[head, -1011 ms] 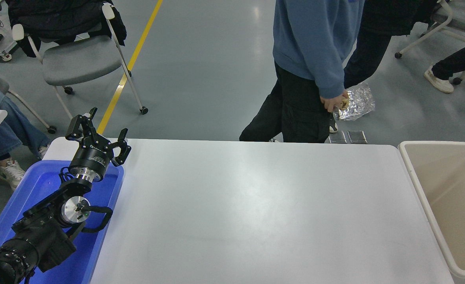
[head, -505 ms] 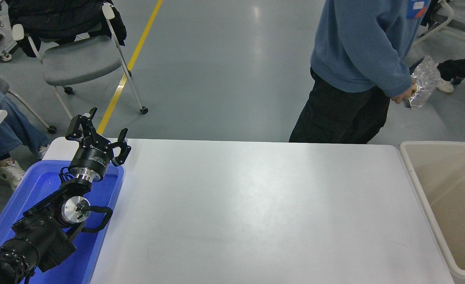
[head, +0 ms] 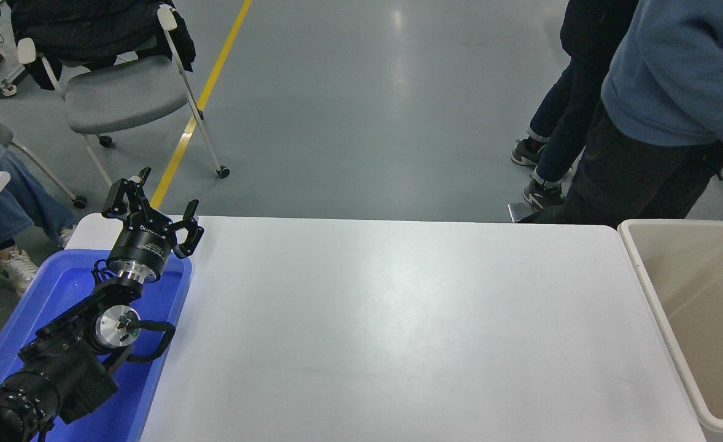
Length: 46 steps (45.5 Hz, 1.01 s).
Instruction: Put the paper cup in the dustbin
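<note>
One arm alone shows at this white table (head: 398,319): the robot's left arm is parked at the lower left above a bright blue plastic tray (head: 153,393), its left tool (head: 151,212) spread wide and gripping nothing, raised over the tray's far edge where it is out of the working area. No paper cup appears anywhere in view, neither on the table nor in the part of the dustbin (head: 656,294) that shows, so its whereabouts cannot be told. That beige dustbin stands against the table's right end, its mouth open and level with the table edge, apparently placed for an easy drop. Neither the right arm nor its tool is in view. Beyond the far edge, a person in a blue sweatshirt (head: 674,80) stands near the bin corner, close enough to crowd any reach there; a grey wheeled chair (head: 122,92) sits well clear at the upper left.
</note>
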### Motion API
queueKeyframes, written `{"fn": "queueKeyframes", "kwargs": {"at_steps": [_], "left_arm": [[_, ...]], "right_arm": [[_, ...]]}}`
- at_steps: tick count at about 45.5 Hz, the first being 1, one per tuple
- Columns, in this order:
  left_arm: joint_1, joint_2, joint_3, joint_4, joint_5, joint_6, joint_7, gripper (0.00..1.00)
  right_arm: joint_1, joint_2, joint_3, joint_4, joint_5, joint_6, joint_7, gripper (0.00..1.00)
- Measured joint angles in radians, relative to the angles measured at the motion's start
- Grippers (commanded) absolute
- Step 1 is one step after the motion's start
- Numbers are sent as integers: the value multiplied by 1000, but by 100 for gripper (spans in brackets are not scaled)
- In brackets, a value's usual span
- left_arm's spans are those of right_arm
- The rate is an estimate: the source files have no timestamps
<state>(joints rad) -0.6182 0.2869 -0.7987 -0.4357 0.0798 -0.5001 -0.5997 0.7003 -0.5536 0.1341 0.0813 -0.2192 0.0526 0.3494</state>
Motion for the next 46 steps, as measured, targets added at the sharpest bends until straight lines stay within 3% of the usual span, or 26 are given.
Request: {"fn": "queueKeyframes", "kwargs": {"at_steps": [11, 22, 46], "left_arm": [[0, 0, 0, 0, 0, 0, 0, 100], [0, 0, 0, 0, 0, 0, 0, 100], [0, 0, 0, 0, 0, 0, 0, 100]], "right_arm": [[-5, -56, 247, 198, 0, -1, 19, 99], [-129, -91, 606, 495, -29, -4, 51, 99], [-356, 118, 1056, 827, -288, -5, 118, 99]]}}
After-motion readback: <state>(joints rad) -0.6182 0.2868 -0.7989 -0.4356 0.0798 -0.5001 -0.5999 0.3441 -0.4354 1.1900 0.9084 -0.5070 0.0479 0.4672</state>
